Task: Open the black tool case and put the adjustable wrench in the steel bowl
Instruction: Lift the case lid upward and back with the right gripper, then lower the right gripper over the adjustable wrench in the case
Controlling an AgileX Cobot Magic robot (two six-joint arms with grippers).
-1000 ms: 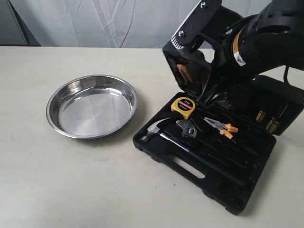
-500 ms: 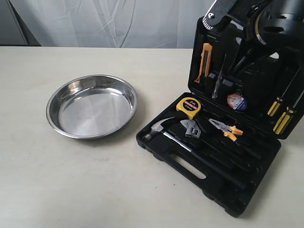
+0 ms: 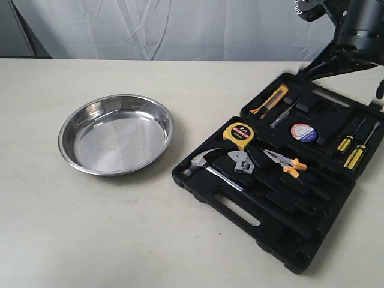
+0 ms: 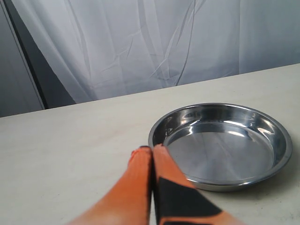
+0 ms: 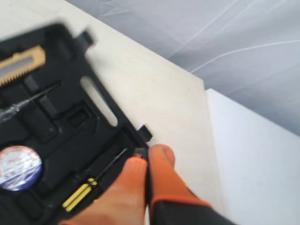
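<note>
The black tool case [image 3: 282,234] lies wide open at the right of the table, its lid [image 5: 61,136] folded back flat. The adjustable wrench [image 3: 240,162], with silver head and black handle, rests in its slot between the hammer and the pliers. The steel bowl [image 3: 116,133] sits empty to the left of the case. My right gripper [image 5: 147,152] is shut and empty, above the opened lid; only its arm [image 3: 360,24] shows in the exterior view. My left gripper [image 4: 152,148] is shut and empty, well above the table just short of the bowl [image 4: 225,145].
In the case's base lie a claw hammer [image 3: 201,162], a yellow tape measure [image 3: 238,135] and orange-handled pliers [image 3: 282,161]. The lid holds a utility knife [image 3: 270,101], a tape roll [image 3: 303,132] and yellow screwdrivers [image 3: 354,147]. White curtain hangs behind the table.
The lid swung from half raised, through upright, to lying flat behind the base. The right arm moved up and back to the right with it.
</note>
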